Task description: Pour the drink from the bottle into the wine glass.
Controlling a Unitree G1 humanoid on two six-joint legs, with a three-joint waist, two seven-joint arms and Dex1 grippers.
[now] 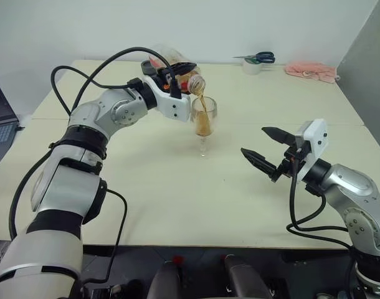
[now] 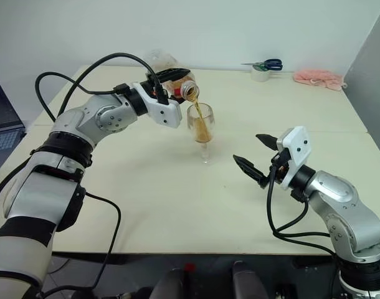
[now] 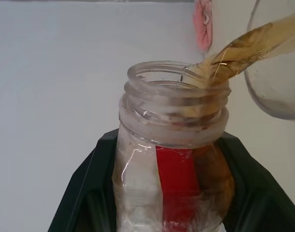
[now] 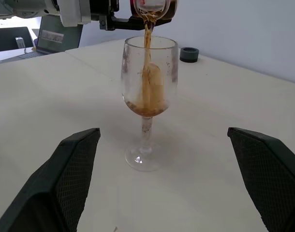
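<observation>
My left gripper point(image 1: 175, 73) is shut on the bottle point(image 1: 195, 83), which it holds tilted with its open mouth over the wine glass point(image 1: 204, 118). In the left wrist view the black fingers point(image 3: 84, 193) clasp the clear bottle point(image 3: 174, 121) on both sides of its red label strip. A thin amber stream of the drink point(image 4: 147, 53) falls from the mouth into the bowl, where more drink point(image 1: 205, 128) has pooled. The glass stands upright on the table point(image 1: 146, 199). My right gripper point(image 1: 252, 140) hangs open and empty to the right of the glass, pointing toward it.
A white cup with scissors point(image 1: 257, 61) and a pink cloth point(image 1: 311, 70) sit at the back right of the table. A small dark round object point(image 4: 189, 54) lies beyond the glass. A laptop point(image 1: 0, 124) is off the left edge, and a grey panel point(image 1: 370, 68) stands at the right.
</observation>
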